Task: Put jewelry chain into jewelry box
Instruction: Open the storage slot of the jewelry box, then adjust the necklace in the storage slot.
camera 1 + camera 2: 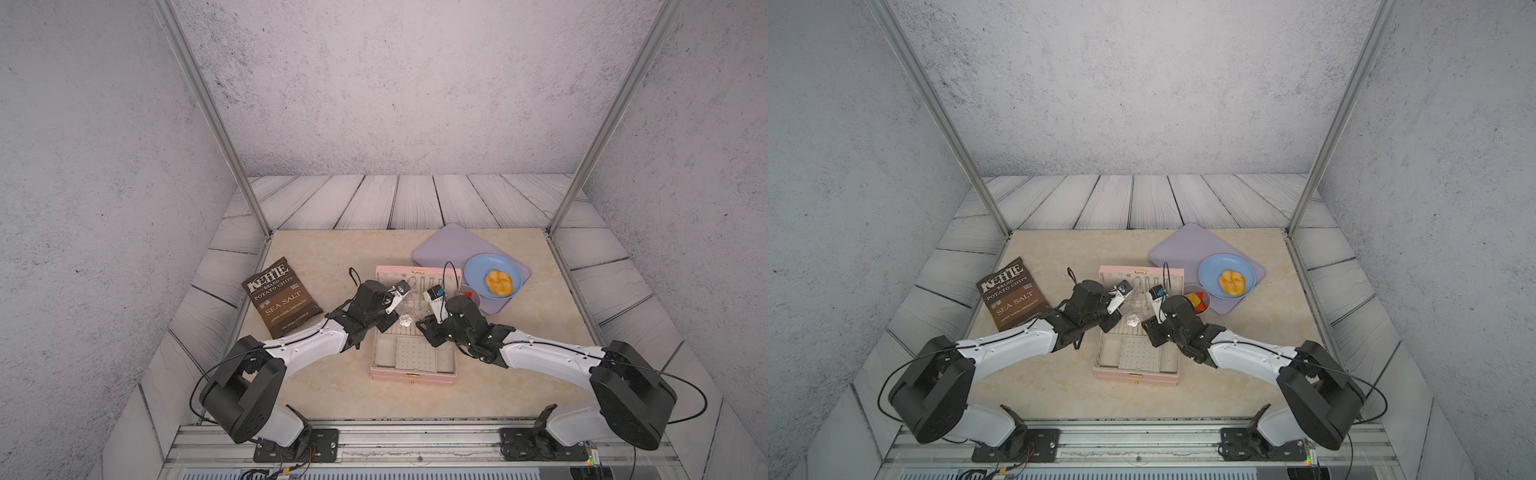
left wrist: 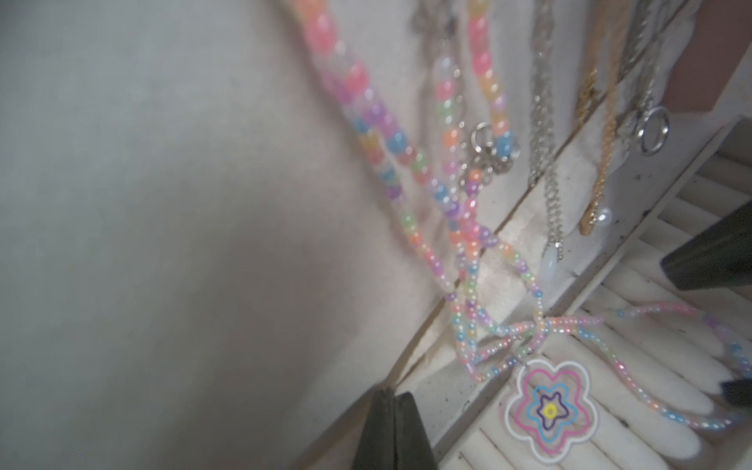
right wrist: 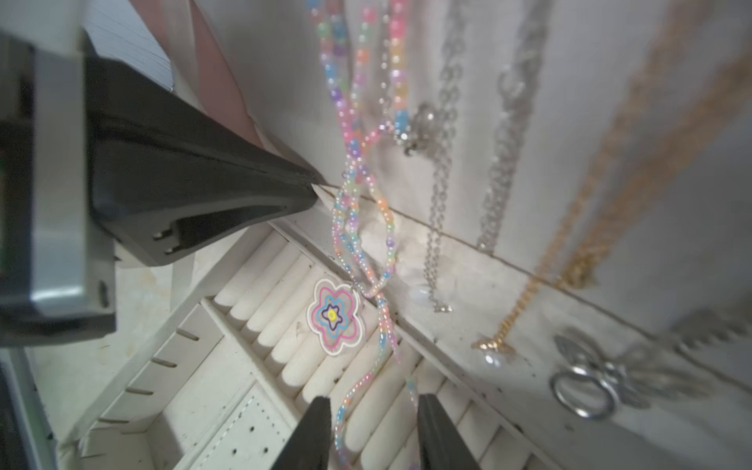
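The right gripper point(image 3: 372, 403) has its dark fingers point(image 3: 313, 435) standing apart. A strand of the pastel-beaded jewelry chain point(image 3: 353, 147) runs between them without visibly touching either. Just beyond them the flower pendant point(image 3: 334, 318) lies on the ring rolls of the jewelry box point(image 3: 260, 301). Farther out, the left gripper point(image 3: 313, 189), closed to a point, sits just beside the beads. Silver chains point(image 3: 439, 195) and gold chains point(image 3: 602, 203) hang down the cream lid lining.

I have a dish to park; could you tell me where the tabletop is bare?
Bare beige tabletop: behind the brown chip bag and open pink jewelry box, and between the box's front and the metal rail. Crowded: between box and lilac tray, where a small bowl sits.
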